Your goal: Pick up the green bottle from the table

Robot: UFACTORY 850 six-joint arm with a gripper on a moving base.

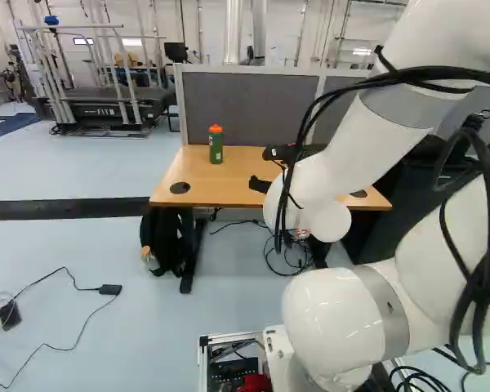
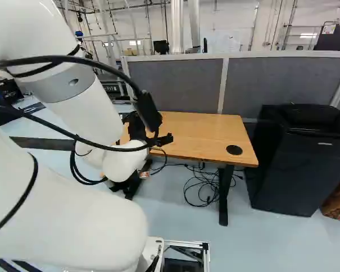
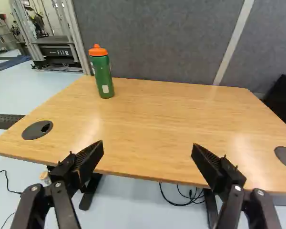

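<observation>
In the left base view my gripper reaches over the table, with the green bottle standing beyond it and to its left. The wrist view shows the gripper open, its two black fingers wide apart and nothing between them. Ahead of the left-hand finger, the green bottle with its orange lid is upright near the far edge of the wooden table. The bottle and the fingers are well apart. In the right base view the arm hides the bottle.
A grey partition rises behind the table. The tabletop has two dark round inserts, one being the left insert. A black cabinet stands right of the table. Loose cables lie beneath it, and a dark backpack is by its left leg.
</observation>
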